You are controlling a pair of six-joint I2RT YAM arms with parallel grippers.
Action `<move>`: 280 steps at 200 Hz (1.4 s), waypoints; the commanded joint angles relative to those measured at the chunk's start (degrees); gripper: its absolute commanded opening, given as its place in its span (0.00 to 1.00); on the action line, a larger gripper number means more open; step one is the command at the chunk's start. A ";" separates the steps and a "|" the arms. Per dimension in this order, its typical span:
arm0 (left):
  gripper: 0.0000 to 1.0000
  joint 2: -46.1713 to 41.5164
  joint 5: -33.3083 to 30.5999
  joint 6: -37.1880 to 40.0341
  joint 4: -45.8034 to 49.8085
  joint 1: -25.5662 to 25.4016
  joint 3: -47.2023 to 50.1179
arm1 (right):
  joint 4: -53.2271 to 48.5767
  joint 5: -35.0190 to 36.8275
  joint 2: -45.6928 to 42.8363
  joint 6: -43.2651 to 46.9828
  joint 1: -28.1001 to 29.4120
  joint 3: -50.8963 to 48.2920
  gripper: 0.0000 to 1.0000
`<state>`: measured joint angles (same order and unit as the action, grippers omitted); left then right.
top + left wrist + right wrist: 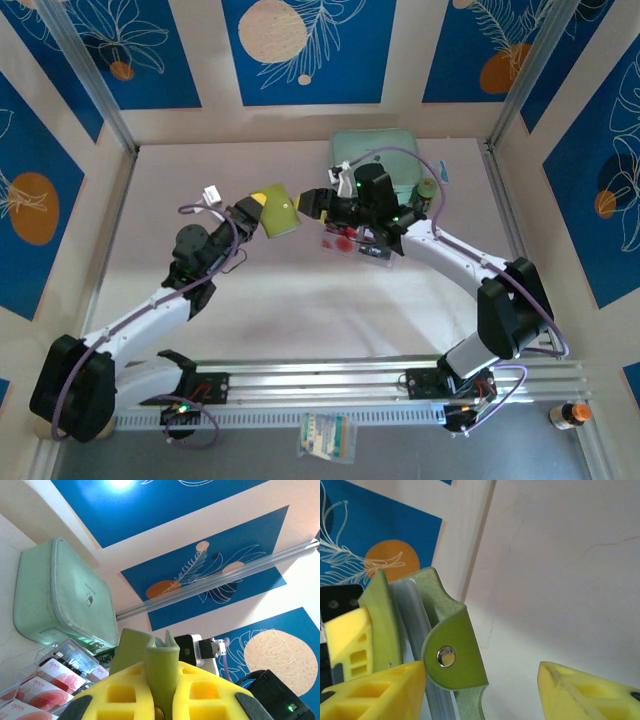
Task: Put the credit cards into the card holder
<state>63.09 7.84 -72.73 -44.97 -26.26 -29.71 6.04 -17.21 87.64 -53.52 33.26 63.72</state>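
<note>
Firstly, left gripper (256, 207): black body with yellow foam pads (120, 695) moulded with square hollows. It is clenched on the left edge of the holder.

Holder (281, 210): olive-green, squarish and smooth-skinned, gripped edge-on at mid-table between the two grippers and left of the tray. The right wrist view shows a rounded snap tab (455, 652) with a shiny metal stud, and pale layered edges between the green leaves.

Right gripper (318, 203): the same yellow foam, with its fingers (375, 692) standing well apart in a released state. The holder's tab lies against one finger, and the other finger is clear of it with bare table between.

Tray (385, 255): clear hard plastic with compartments, resting on the table beneath the right arm.

Cards (342, 240): flat rectangles standing in the tray. They have pale faces with red round marks, and the left wrist view shows at least one dark card (75, 655).

Case (372, 155): mint-green, soft-looking and rounded at the corners, with a zip seam round its edge. It sits at the far side behind the tray.

Table (300, 310): pale, matt and flat.
</note>
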 commanded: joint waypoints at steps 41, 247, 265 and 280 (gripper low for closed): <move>0.00 1.00 -0.50 -3.53 -7.85 0.35 -0.63 | 4.99 -0.28 -4.69 -3.81 -2.83 -6.97 0.59; 0.00 4.68 0.15 -6.38 -12.36 0.33 -1.70 | 11.71 1.53 -2.51 -3.26 -2.20 -7.02 0.57; 0.00 5.66 -0.10 -7.60 -14.34 0.38 -1.55 | 13.11 1.06 -2.82 -4.35 -2.67 -8.46 0.54; 0.00 6.42 -0.30 -8.60 -15.88 0.28 -1.55 | 13.95 0.38 -2.73 -5.38 -2.75 -9.01 0.52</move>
<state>68.62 7.90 -78.94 -53.95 -26.26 -29.74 15.92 -15.70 87.00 -56.69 30.79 55.88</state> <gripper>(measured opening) 0.101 0.526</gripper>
